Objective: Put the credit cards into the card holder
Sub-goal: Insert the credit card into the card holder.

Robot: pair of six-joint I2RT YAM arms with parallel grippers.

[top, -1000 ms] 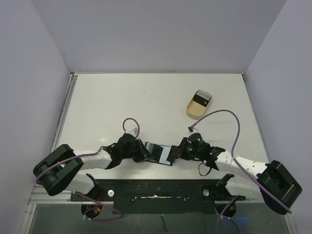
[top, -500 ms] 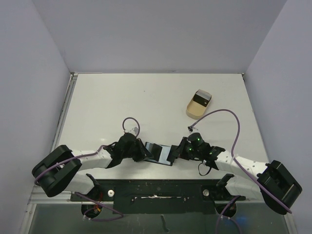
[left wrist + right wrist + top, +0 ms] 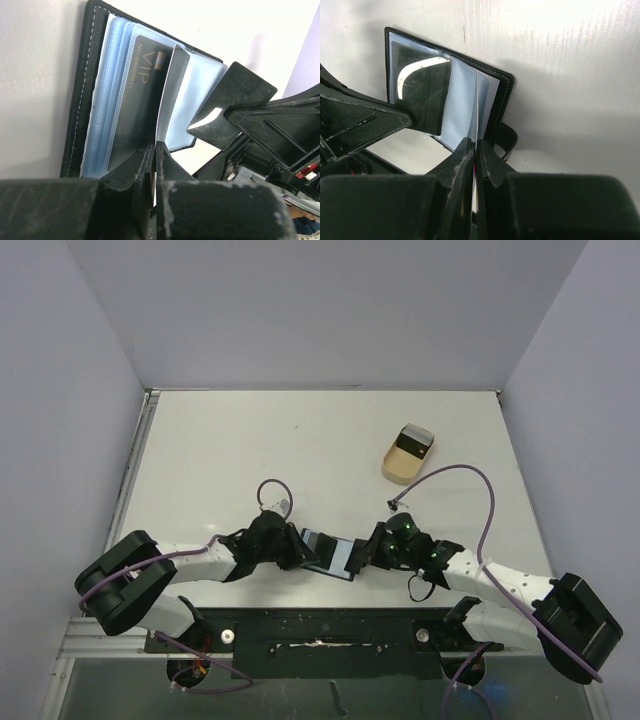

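My left gripper [image 3: 154, 150] has its fingers together on the thin lower edge of a dark card, bottom centre of the left wrist view. My right gripper [image 3: 474, 145] does the same from the other side, pinched on a card at bottom centre of its own view. Between them the holder [image 3: 330, 555] lies open on the table [image 3: 250, 450], low in the middle of the overhead view, black cover down and bluish sleeves fanned up.

A dark VIP card [image 3: 140, 100] sits in a sleeve near the middle of the left wrist view. The strap tab [image 3: 507, 142] curls out at the holder's lower right in the right wrist view.

The other cards [image 3: 410, 446] lie in the tray [image 3: 392, 468], upper right of the overhead view, well apart from both hands; I cannot count them from here.

I judge the step to be sliding the two held cards into the holder's pockets. To do it well I should push gently and evenly, low over the table, so the plastic does not tear and the holder does not lift. Then only one hand should let go to fetch a card, the other steadying the holder.
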